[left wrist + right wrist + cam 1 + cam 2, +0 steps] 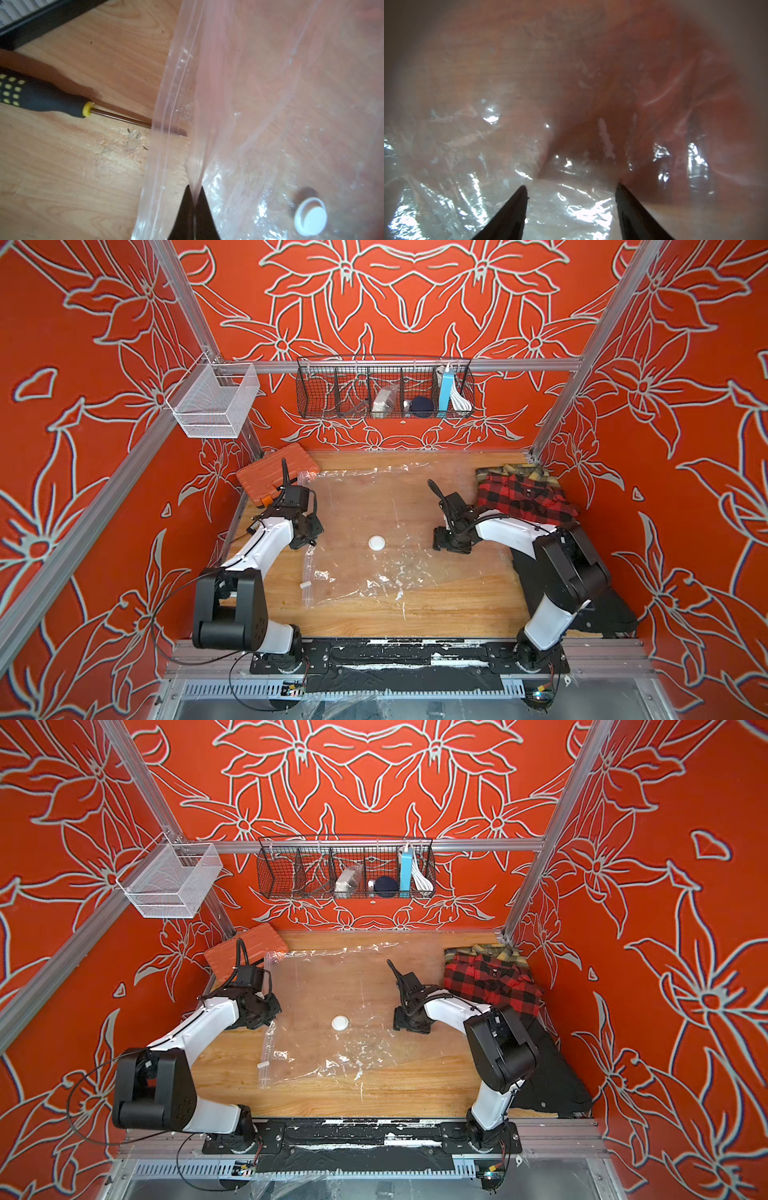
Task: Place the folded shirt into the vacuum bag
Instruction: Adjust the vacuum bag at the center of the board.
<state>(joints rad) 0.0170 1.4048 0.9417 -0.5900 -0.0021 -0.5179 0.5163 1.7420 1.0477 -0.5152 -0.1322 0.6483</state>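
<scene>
1. The vacuum bag [374,506] lay flat mid-table, valve cap [376,542] up, zip strip [166,104] along the left arm's side. The folded shirt [523,497] sat outside it, just beside its far right corner.
2. The left gripper [195,199] was pressed together on a ridge of film just inside the zip strip, perhaps the upper layer only; the blur leaves that unsure.
3. The right gripper [571,186] stood spread low over the crinkled film on the shirt's side, holding nothing.
4. Done well, I judge, the left would lift gently and straight to part the mouth without dragging the bag, the right pinning the lower layer.
5. A screwdriver [41,95] reached with its tip under the zip edge, a likely snag.
</scene>
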